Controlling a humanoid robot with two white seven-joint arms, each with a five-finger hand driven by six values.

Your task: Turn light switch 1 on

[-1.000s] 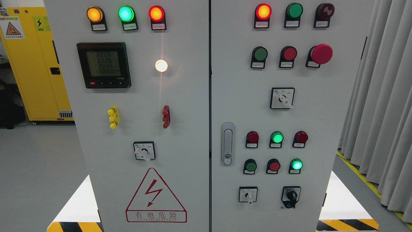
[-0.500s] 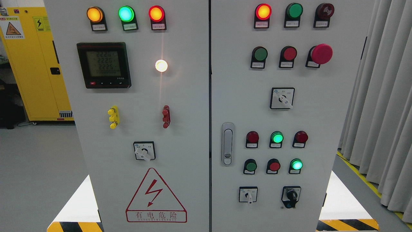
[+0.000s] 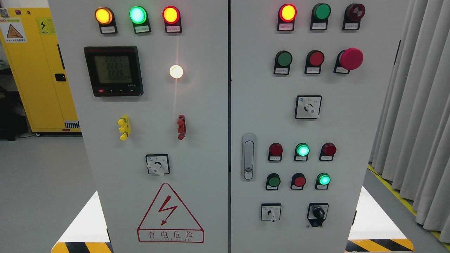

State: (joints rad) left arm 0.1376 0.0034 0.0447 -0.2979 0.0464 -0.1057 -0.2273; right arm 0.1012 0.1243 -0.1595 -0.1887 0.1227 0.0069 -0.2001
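Note:
A grey two-door control cabinet [image 3: 211, 140] fills the head view. The right door carries rows of buttons and lamps: a lit red lamp [image 3: 287, 12], an unlit green one [image 3: 321, 11], a green button [image 3: 283, 59], a red button [image 3: 316, 58] and a big red mushroom button [image 3: 351, 58]. Lower down a green lamp [image 3: 302, 150] and a green button [image 3: 323, 179] glow. Rotary selectors sit at mid right [image 3: 308, 107], lower right [image 3: 271, 212] and on the left door [image 3: 157, 164], with a black knob [image 3: 318, 213] at the bottom. The labels are too small to read. Neither hand shows.
The left door holds a digital meter [image 3: 113, 70], a glowing white lamp [image 3: 176, 71], yellow [image 3: 124, 128] and red [image 3: 181, 127] terminals and a red hazard triangle [image 3: 170, 214]. A yellow cabinet [image 3: 33, 70] stands back left. Grey curtains [image 3: 415, 116] hang at the right.
Only the digits on the meter have flickered. No hand has come into view.

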